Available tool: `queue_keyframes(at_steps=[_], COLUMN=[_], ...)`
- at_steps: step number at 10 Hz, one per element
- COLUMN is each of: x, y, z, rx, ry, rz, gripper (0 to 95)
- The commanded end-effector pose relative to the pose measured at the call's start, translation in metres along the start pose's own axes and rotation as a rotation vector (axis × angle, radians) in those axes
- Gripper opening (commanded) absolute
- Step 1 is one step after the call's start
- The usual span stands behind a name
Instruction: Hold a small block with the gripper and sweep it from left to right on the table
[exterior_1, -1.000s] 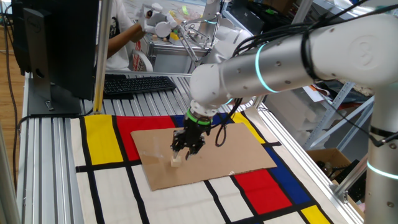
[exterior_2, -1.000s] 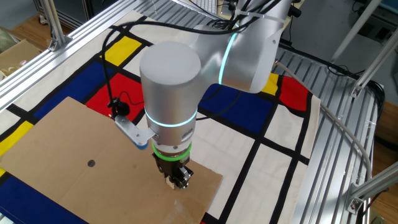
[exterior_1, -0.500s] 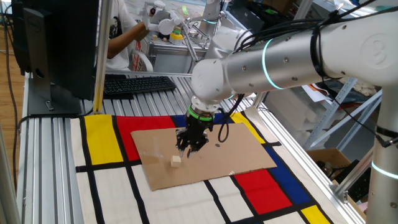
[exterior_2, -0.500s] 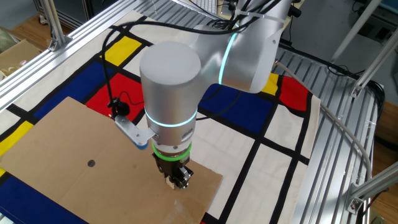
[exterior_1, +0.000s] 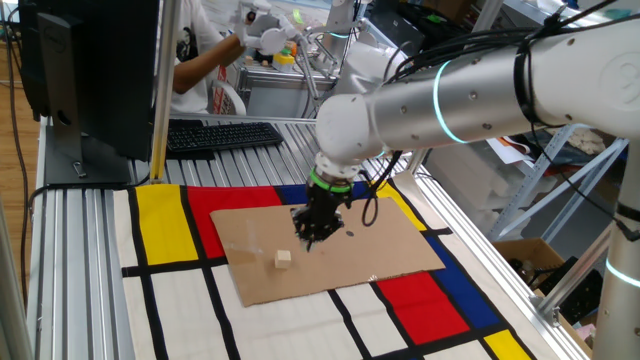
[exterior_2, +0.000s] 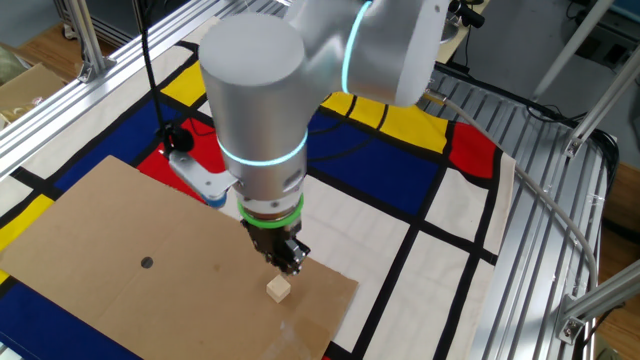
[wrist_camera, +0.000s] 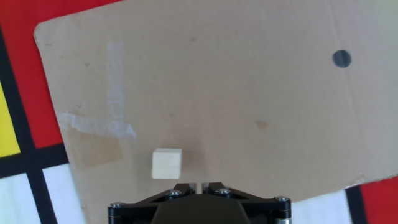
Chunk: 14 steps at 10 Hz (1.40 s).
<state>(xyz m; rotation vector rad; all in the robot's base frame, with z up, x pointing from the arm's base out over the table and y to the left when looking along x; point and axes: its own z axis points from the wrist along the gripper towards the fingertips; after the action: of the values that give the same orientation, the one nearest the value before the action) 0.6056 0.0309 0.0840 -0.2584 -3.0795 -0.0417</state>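
Hand view first: the small block (wrist_camera: 166, 163) sits loose on the cardboard sheet (wrist_camera: 249, 93), at about 10 o'clock from the gripper (wrist_camera: 200, 185), whose fingers look pinched together on nothing. One fixed view shows the same thing, with the block at roughly 8 o'clock from the claw and apart from it, so I'd say open up, line up over the cube and come straight down before squeezing. Other fixed view has the block at 6 o'clock of the fingertips near the cardboard's edge, so keep the grip gentle and centred or it'll skate off onto the table (exterior_2: 440, 250).
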Motion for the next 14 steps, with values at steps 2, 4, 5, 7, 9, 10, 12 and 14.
queue_keyframes(at_steps=[2,4,5,7,9,10,12,14], x=[-0.002,-0.009,-0.015,-0.022,-0.027,-0.027,-0.027,-0.027], y=[-0.022,-0.039,-0.049,-0.06,-0.071,-0.071,-0.071,-0.071], z=[-0.006,-0.007,-0.003,0.0,0.003,0.003,0.003,0.003], rx=[0.002,0.001,-0.023,-0.025,-0.046,-0.046,-0.047,-0.044], ry=[0.008,0.016,0.007,-0.001,-0.002,-0.002,-0.006,-0.008], rz=[-0.026,-0.062,-0.068,-0.082,-0.081,-0.081,-0.062,-0.063], gripper=[0.0,0.0,0.0,0.0,0.0,0.0,0.0,0.0])
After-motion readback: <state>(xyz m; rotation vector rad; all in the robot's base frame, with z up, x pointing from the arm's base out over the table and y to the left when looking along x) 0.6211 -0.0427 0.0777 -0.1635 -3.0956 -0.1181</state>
